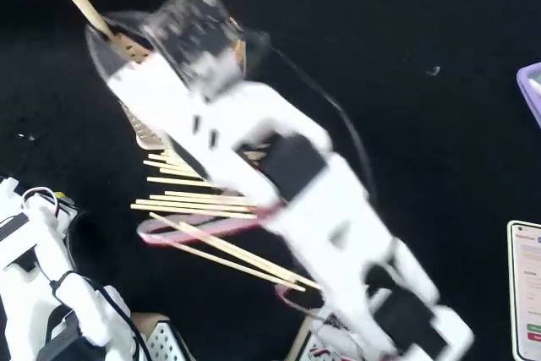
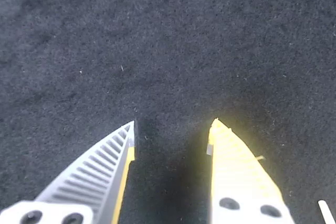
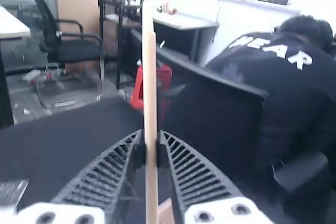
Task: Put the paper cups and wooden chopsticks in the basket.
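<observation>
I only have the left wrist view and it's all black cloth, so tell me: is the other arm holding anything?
Observer: Yes, the right tool is shut on two wooden chopsticks.
Operator: Any more chopsticks on the table?
Observer: Several loose chopsticks lie on the black cloth mid-table.
Operator: Where's my arm from above?
Observer: The left arm sits at the high view's lower left edge, apart from them.
</observation>
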Controlling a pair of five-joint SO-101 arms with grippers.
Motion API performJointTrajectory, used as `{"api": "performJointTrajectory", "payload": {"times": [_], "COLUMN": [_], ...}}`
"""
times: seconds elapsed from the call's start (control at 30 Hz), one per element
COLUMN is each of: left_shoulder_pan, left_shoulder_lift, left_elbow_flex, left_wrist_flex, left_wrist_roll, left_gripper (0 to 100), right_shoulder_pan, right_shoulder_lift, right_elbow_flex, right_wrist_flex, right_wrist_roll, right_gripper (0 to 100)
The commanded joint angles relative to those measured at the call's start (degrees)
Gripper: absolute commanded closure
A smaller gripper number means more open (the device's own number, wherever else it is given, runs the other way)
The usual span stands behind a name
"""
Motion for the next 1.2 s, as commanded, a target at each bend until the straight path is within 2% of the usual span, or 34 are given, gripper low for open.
{"api": "performJointTrajectory", "payload": {"times": [0.0,0.17,0.43,0.63,0.73,0.83,1.0,1.07,1.17], "left_shoulder_pan": [0.40,0.40,1.36,2.15,2.24,2.24,2.24,2.24,2.24], "left_shoulder_lift": [-0.97,-0.97,-1.05,-0.97,-0.97,-0.97,-0.88,-0.88,-0.88], "left_elbow_flex": [-2.68,-2.68,-2.68,-2.59,-2.59,-2.59,-2.59,-2.59,-2.59], "left_wrist_flex": [-0.53,-0.53,-0.53,-0.53,-0.53,-0.53,-0.53,-0.53,-0.53], "left_wrist_roll": [0.09,0.09,0.09,0.00,0.00,0.00,0.00,0.00,0.00], "left_gripper": [78,78,78,78,78,78,78,78,78], "right_shoulder_pan": [1.49,4.57,8.97,8.88,8.88,8.88,8.97,8.62,7.56], "right_shoulder_lift": [12.09,24.31,37.93,40.13,39.96,39.08,35.30,32.92,29.67], "right_elbow_flex": [-13.58,-23.69,-35.03,-35.47,-35.65,-37.93,-46.90,-50.42,-53.85], "right_wrist_flex": [-8.70,-14.68,-13.36,-4.66,0.53,5.54,12.40,19.87,36.57], "right_wrist_roll": [-0.79,-1.14,-1.23,-1.23,-2.11,-6.95,-7.21,-7.21,-7.12], "right_gripper": [98.7,98.7,98.7,97.9,87.2,78.9,84.1,85.6,85.8]}}
